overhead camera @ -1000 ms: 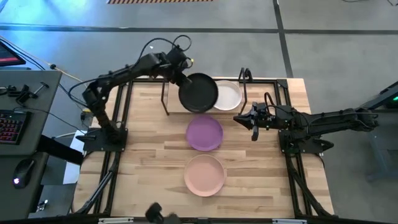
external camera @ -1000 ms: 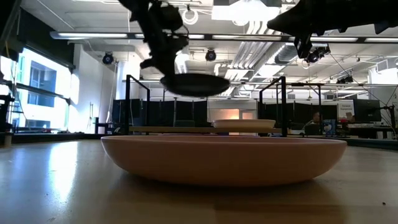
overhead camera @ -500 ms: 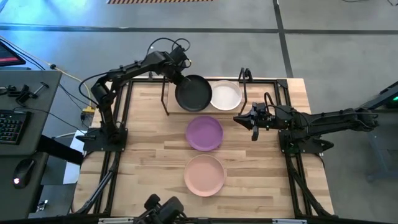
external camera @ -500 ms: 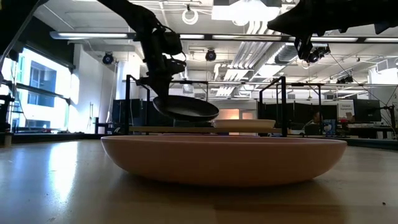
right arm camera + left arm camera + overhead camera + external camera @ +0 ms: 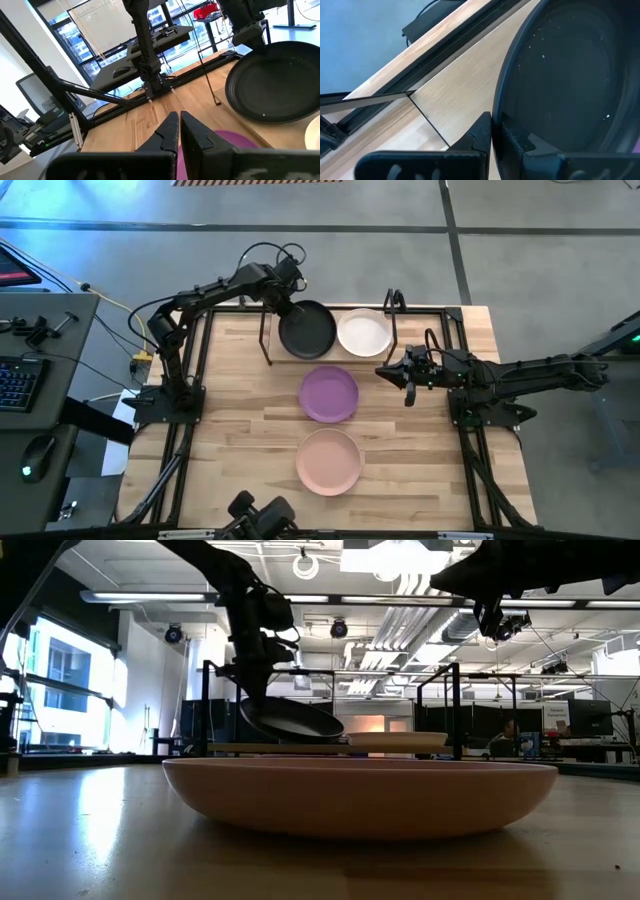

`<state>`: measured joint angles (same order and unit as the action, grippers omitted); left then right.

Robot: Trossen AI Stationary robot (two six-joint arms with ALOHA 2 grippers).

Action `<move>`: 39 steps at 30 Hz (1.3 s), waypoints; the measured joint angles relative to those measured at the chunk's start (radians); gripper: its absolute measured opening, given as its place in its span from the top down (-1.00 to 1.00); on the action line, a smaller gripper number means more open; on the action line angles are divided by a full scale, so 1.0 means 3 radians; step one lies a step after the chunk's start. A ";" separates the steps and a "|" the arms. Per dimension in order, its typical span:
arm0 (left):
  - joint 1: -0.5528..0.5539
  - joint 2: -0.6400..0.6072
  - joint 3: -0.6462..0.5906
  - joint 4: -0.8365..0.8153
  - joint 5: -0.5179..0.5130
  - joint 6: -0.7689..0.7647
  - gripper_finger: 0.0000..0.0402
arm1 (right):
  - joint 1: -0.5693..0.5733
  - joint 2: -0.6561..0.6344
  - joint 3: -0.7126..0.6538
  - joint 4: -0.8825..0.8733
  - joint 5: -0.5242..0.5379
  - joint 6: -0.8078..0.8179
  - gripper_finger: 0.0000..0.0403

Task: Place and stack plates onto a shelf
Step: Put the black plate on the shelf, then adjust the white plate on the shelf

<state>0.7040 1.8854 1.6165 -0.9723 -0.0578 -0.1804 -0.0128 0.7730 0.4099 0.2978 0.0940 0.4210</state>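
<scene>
My left gripper (image 5: 291,309) is shut on the black plate (image 5: 308,331) over the left half of the shelf (image 5: 272,352), a low wooden board with black wire uprights at the table's far side. In the low view the black plate (image 5: 291,718) is tilted just above the board; whether it touches, I cannot tell. The cream-white plate (image 5: 363,333) rests flat on the shelf's right half. The purple plate (image 5: 329,394) and the pale pink plate (image 5: 329,461) lie on the table. My right gripper (image 5: 408,383) hangs shut, right of the purple plate. My left gripper pinches the black plate's rim (image 5: 496,107) at its far-left edge, one finger (image 5: 481,134) outside the rim and the other (image 5: 517,142) inside the plate. The fingers come from above, slanting down. The plate tilts, its held side higher and its right side lower.
The shelf's black wire uprights (image 5: 266,330) (image 5: 393,320) stand at both ends of the board. Black frame rails (image 5: 190,370) run along the table's left and right edges. A desk with a keyboard (image 5: 15,380) stands left of the table.
My left gripper has gone down and a little toward the table's left, still shut on the black plate. The plate has come down from well above the shelf to just over its left half, no longer overlapping the cream-white plate, and has tipped, right side lower.
</scene>
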 joint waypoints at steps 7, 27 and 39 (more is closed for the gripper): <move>0.0000 0.0000 0.0000 -0.0049 0.0000 0.0030 0.92 | 0.0000 0.0000 0.0000 -0.0006 0.0000 -0.0006 1.00; 0.0000 0.0000 0.0000 -0.0042 -0.0006 0.0093 0.50 | 0.0000 0.0000 0.0000 -0.0006 0.0001 0.0055 1.00; 0.0002 -0.0112 0.0284 0.0061 0.0308 0.0093 0.37 | 0.0001 0.0000 -0.0003 0.0132 0.0001 0.0081 1.00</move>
<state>0.7045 1.8519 1.7016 -0.9540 0.0347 -0.1524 -0.0125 0.7731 0.4091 0.3373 0.0944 0.4454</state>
